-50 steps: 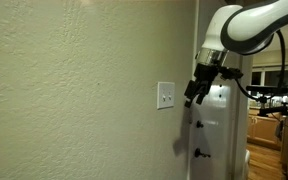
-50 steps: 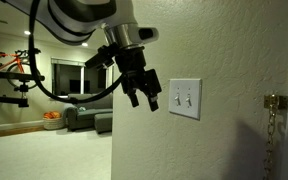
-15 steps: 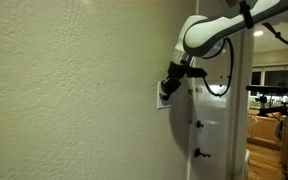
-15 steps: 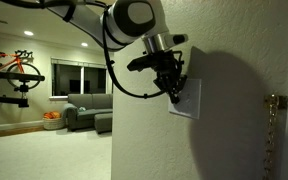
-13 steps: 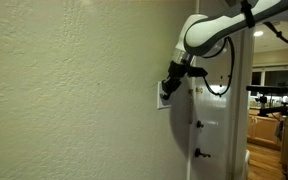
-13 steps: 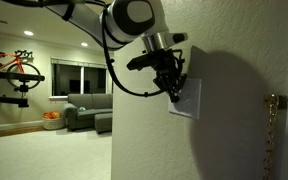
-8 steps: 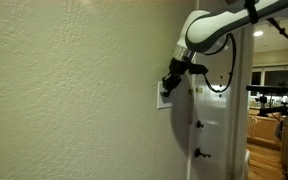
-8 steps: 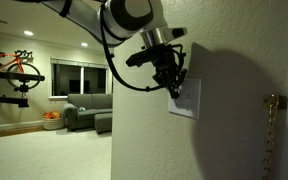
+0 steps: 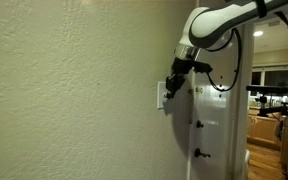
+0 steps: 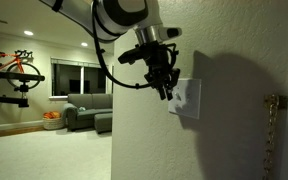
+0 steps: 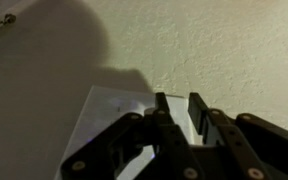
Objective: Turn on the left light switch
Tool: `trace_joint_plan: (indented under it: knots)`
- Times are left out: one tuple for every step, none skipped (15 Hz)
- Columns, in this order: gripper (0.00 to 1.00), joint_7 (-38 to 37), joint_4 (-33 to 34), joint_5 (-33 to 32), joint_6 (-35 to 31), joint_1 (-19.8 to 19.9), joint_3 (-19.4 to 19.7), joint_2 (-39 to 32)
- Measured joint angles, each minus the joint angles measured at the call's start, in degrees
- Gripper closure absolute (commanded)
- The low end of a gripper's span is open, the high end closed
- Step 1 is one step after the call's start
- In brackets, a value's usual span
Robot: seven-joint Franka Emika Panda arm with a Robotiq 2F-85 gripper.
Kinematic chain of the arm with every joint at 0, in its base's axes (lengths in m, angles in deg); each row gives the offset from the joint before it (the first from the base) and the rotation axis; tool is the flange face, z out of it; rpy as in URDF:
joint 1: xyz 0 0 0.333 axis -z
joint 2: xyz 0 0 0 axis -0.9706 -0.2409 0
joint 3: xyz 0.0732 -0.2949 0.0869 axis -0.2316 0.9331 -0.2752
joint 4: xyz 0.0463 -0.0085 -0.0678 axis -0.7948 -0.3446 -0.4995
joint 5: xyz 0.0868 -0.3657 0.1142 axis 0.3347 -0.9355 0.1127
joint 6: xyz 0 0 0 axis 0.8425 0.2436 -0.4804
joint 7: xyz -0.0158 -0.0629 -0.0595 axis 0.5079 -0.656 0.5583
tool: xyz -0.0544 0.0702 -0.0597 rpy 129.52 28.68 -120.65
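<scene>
Claw (image 10: pixel 167 92) against unlabelled wall plate (image 10: pixel 189 97).

Gripper (image 10: pixel 167 92) nearly closed, arm extended

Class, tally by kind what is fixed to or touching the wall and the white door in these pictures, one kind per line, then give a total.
White switch plates: 1
Grippers at the plate: 1
Dark door knobs: 2
Brass door chains: 1
Total: 5

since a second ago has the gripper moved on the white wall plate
Yes. The gripper has shifted slightly at the small white square wall plate: its tips were over the plate and now sit at its upper left edge.
</scene>
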Motion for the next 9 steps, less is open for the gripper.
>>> trace_joint_plan:
  knots:
    - [0.35,0.46,-1.19,0.47,2.01,-0.11,-0.16,1.26]
    - [0.28,0.92,-2.46,0.95,3.87,-0.24,-0.25,2.46]
    - [0.23,1.31,-3.76,1.35,5.53,-0.4,-0.27,3.63]
    - [0.15,1.38,-4.99,1.43,6.94,-0.53,-0.28,4.7]
    - [0.09,1.38,-6.22,1.44,8.27,-0.58,-0.28,5.63]
    - [0.02,1.38,-7.45,1.44,9.55,-0.58,-0.27,6.49]
    - [0.01,1.38,-8.63,1.44,10.67,-0.56,-0.22,7.23]
    - [0.0,1.38,-9.84,1.44,11.74,-0.54,-0.12,7.9]
    - [0.0,1.38,-10.95,1.43,12.59,-0.52,0.03,8.48]
